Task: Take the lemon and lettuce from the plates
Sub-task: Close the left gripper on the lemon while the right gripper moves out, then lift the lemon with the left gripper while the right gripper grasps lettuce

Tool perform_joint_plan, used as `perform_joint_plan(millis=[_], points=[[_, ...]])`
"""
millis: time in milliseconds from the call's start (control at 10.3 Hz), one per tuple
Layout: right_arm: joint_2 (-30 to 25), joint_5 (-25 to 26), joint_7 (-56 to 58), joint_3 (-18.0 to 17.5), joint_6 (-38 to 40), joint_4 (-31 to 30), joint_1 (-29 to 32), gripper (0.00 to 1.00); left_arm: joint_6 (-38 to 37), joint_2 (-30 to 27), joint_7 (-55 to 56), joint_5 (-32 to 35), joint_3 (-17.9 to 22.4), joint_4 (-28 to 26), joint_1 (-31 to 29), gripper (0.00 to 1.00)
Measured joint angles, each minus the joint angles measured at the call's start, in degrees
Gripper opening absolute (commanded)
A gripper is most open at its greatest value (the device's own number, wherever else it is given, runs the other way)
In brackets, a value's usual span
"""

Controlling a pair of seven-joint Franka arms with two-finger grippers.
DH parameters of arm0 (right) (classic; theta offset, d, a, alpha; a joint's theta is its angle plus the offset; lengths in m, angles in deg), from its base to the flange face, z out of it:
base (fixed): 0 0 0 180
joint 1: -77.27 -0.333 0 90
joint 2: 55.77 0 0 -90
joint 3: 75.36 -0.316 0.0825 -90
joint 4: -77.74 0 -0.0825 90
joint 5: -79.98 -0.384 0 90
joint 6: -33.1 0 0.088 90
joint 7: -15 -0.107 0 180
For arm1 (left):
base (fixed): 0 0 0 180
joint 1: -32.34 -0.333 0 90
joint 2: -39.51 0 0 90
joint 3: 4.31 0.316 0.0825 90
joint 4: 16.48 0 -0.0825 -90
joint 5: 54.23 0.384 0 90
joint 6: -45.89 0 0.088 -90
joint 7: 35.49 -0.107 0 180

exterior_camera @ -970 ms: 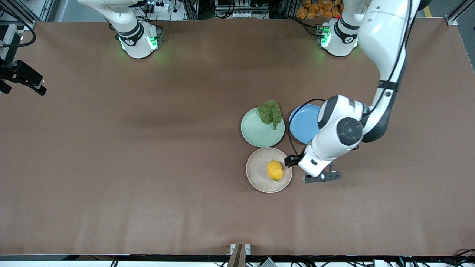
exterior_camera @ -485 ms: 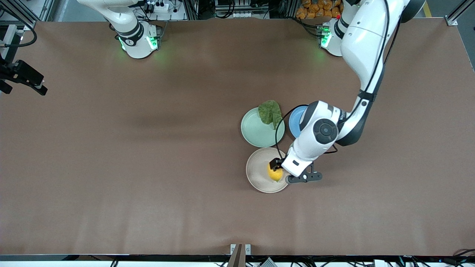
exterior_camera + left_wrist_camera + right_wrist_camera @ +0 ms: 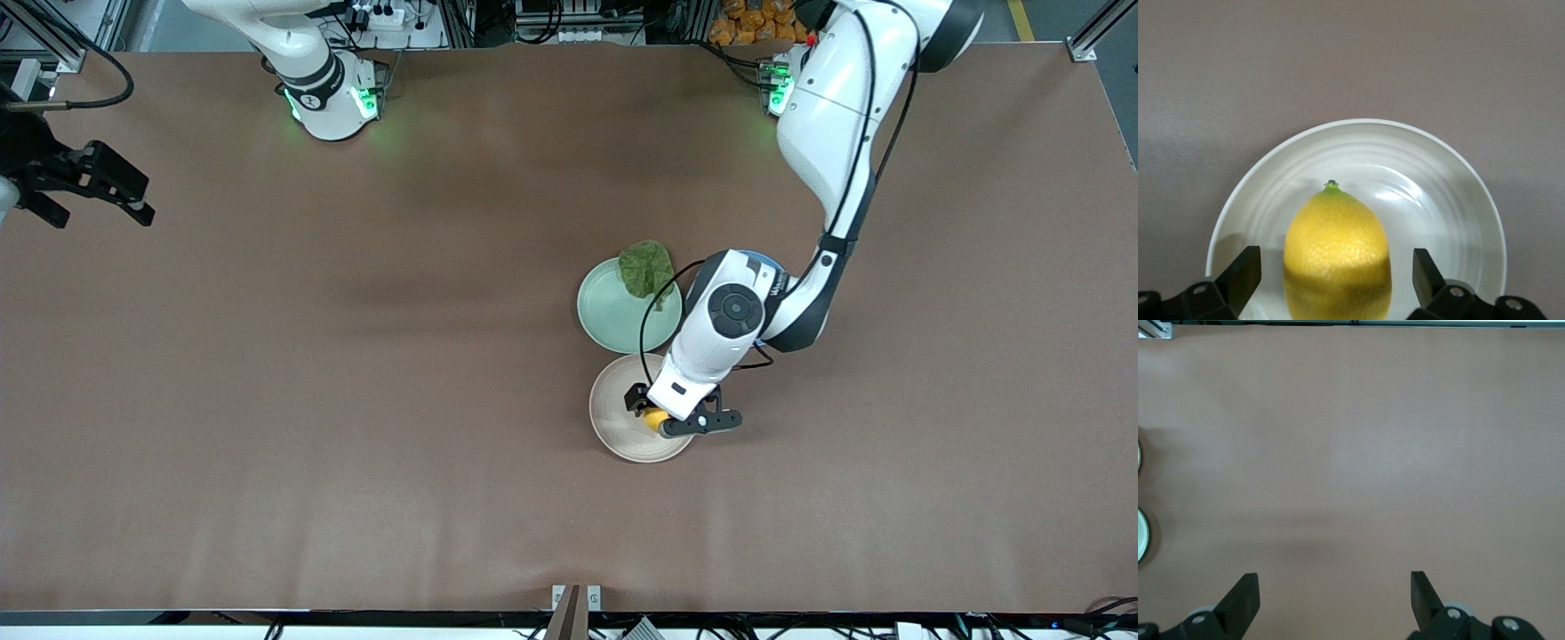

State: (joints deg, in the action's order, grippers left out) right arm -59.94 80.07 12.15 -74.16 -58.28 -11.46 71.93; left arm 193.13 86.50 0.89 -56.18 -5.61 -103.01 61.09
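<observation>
The yellow lemon (image 3: pixel 656 419) lies on the beige plate (image 3: pixel 613 409), the plate nearest the front camera. My left gripper (image 3: pixel 653 411) is open and low over that plate, one finger on each side of the lemon without touching it. In the left wrist view the lemon (image 3: pixel 1337 247) sits between the fingers (image 3: pixel 1245 273) on the plate (image 3: pixel 1438 213). The dark green lettuce (image 3: pixel 645 267) lies on the mint plate's (image 3: pixel 613 316) rim nearest the robot bases. My right gripper (image 3: pixel 100 218) is open and empty over bare table at the right arm's end, also in the right wrist view (image 3: pixel 1335 597).
A blue plate (image 3: pixel 766 260) beside the mint plate is mostly hidden under the left arm. The left arm's cable hangs over the mint plate's edge. Two plate rims (image 3: pixel 1142 537) show at the edge of the right wrist view.
My left gripper moved from beside the beige plate to over the lemon, fingers now straddling it. The right gripper shifted slightly toward the table's middle.
</observation>
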Motion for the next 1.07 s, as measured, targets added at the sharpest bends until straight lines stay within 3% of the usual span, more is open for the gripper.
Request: perform_joint_plan(millis=[97,194,291,388,776,1067], points=[[0.00,0.00,0.00,-0.03,0.06,0.00,-0.31,1.00,0.88,0.60,0.02,0.00,0.28,0.05,0.31,1.00],[0.02,-0.03,-0.03,-0.10,0.18,-0.06,-0.68,1.00,1.31,1.00,0.02,0.00,0.42,0.16,0.31,0.56],[0.11,-0.08,-0.66,-0.15,0.20,-0.27,-1.38,1.00,1.37,1.18,0.31,0.00,0.53,0.23,0.31,0.06],[0.49,-0.11,-2.33,-0.20,0.17,-0.48,-2.79,1.00,1.38,1.20,1.92,0.00,0.55,0.25,0.31,0.00],[4.56,-0.16,-13.78,-0.59,-3.01,-0.65,-11.78,1.00,1.51,1.23,4.18,0.00,0.57,0.69,0.58,0.00],[8.90,-0.19,-29.03,-0.72,-6.62,-0.78,-21.07,1.00,-0.09,-0.69,4.26,0.00,1.10,2.39,-0.18,0.00]])
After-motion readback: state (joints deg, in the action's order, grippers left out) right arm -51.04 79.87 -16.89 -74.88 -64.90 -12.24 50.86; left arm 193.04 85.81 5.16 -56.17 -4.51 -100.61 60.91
